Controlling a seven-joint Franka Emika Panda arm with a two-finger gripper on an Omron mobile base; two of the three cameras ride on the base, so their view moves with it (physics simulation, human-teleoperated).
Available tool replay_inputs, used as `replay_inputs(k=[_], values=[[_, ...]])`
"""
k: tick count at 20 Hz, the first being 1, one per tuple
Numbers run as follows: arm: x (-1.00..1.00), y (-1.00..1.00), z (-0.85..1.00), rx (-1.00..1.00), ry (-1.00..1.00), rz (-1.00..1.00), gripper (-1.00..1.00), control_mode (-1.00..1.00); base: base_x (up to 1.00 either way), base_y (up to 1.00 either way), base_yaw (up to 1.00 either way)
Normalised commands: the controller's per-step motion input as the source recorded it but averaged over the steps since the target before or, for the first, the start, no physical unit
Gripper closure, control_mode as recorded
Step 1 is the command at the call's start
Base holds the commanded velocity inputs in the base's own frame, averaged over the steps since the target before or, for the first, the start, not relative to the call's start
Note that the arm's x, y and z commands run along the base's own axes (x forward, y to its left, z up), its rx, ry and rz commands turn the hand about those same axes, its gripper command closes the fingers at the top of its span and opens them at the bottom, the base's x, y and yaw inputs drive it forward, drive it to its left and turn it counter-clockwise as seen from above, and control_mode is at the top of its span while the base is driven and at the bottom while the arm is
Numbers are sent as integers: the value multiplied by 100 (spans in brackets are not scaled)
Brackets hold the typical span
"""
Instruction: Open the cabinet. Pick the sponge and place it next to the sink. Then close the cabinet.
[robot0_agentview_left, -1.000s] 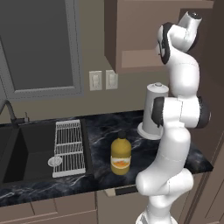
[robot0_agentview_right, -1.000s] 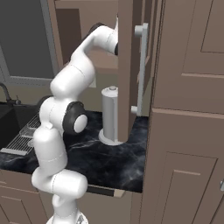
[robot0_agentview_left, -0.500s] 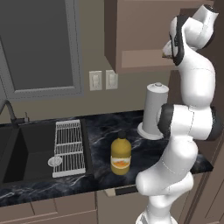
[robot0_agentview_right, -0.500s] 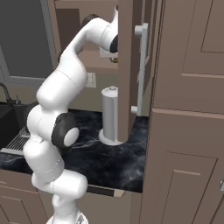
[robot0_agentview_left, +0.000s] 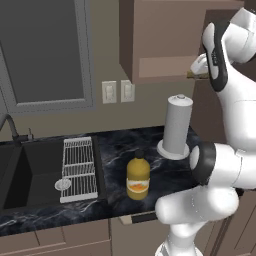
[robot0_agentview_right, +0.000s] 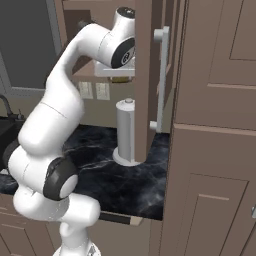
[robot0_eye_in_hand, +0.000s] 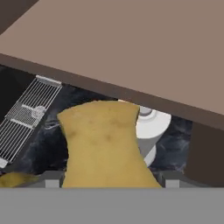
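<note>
My gripper (robot0_eye_in_hand: 109, 181) is shut on the sponge (robot0_eye_in_hand: 103, 140), a yellow-tan block that bulges between the two fingertips (robot0_eye_in_hand: 52, 179). The hand is up at the bottom edge of the brown wall cabinet (robot0_agentview_left: 160, 35), and a sliver of the sponge (robot0_agentview_left: 193, 75) shows under the gripper (robot0_agentview_left: 197, 70). The cabinet door (robot0_agentview_right: 142, 75) stands open, edge-on, with its silver bar handle (robot0_agentview_right: 160, 75) just right of the gripper (robot0_agentview_right: 117, 75). The dark sink (robot0_agentview_left: 30, 165) lies far down to the left with its white wire rack (robot0_agentview_left: 79, 167). In the hand view the cabinet's bottom shelf stretches above the sponge.
A yellow-orange bottle (robot0_agentview_left: 138, 177) with a dark cap stands on the black marble counter (robot0_agentview_left: 115, 150) right of the rack. A grey paper towel roll (robot0_agentview_left: 177, 125) stands directly below the hand. Tall brown cupboards (robot0_agentview_right: 215, 125) close off the right side.
The arm has folded back and down and the hand with the sponge has shifted right and slightly down at the cabinet's lower edge. Bottle, roll and door have stayed put.
</note>
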Motion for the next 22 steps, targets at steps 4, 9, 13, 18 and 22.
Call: replay_inputs(k=[4, 9, 13, 18, 22], values=[[-83, 25, -9, 0, 3, 13, 100, -100, 0, 0, 0], [-60, 26, -4, 0, 4, 15, 100, -100, 0, 0, 0], [-49, 36, -6, 0, 5, 17, 100, -100, 0, 0, 0], [-61, 48, -1, 0, 5, 13, 100, -100, 0, 0, 0], [-54, 46, 0, 0, 4, 12, 100, -100, 0, 0, 0]])
